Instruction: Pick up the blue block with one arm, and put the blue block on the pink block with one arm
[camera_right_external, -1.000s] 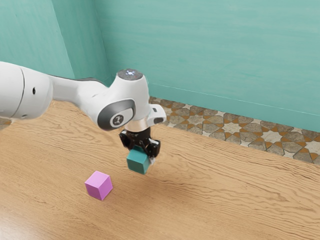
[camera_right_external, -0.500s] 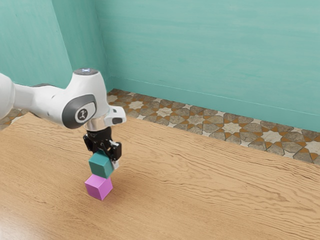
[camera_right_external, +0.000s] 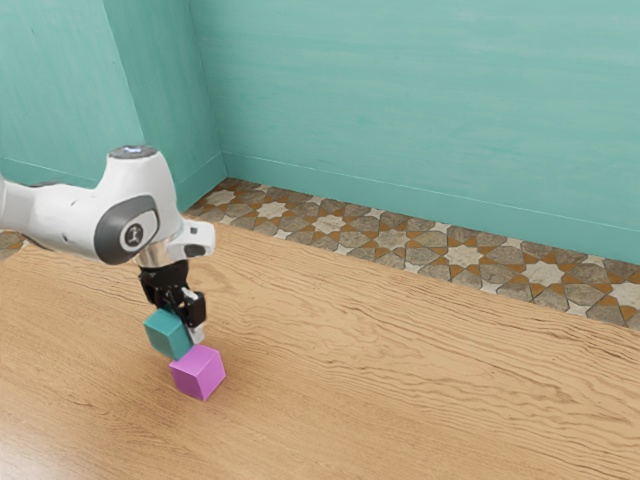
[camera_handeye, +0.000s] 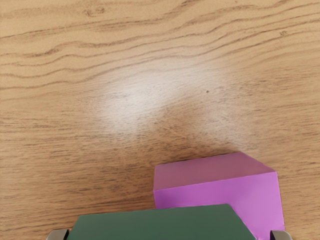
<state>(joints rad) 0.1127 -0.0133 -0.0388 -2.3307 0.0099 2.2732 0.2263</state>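
— Where to look for the black two-finger end effector?
— Low over the light wooden tabletop, at the tip of the white arm reaching in from the exterior view's left

— Apart or together?
— Clamped on the small blue-green cube, gripped by two opposite faces. Held tilted, one corner down, lifted off the wood

— And the small pink cube?
— Sitting flat on the tabletop, just below the end effector and a little toward the exterior view's right of it. Not squarely under the held cube

— Touching each other?
— Cannot tell. Seen from the side, the blue-green cube drawn right up against the pink cube's upper corner, with contact or mere overlap impossible to judge

— Anything more from the wrist view?
— Blue-green cube directly under the hand, rendered as a dark green face, with pale pads at both ends of it. Pink cube just past it, shifted toward one finger and partly covered by the held cube
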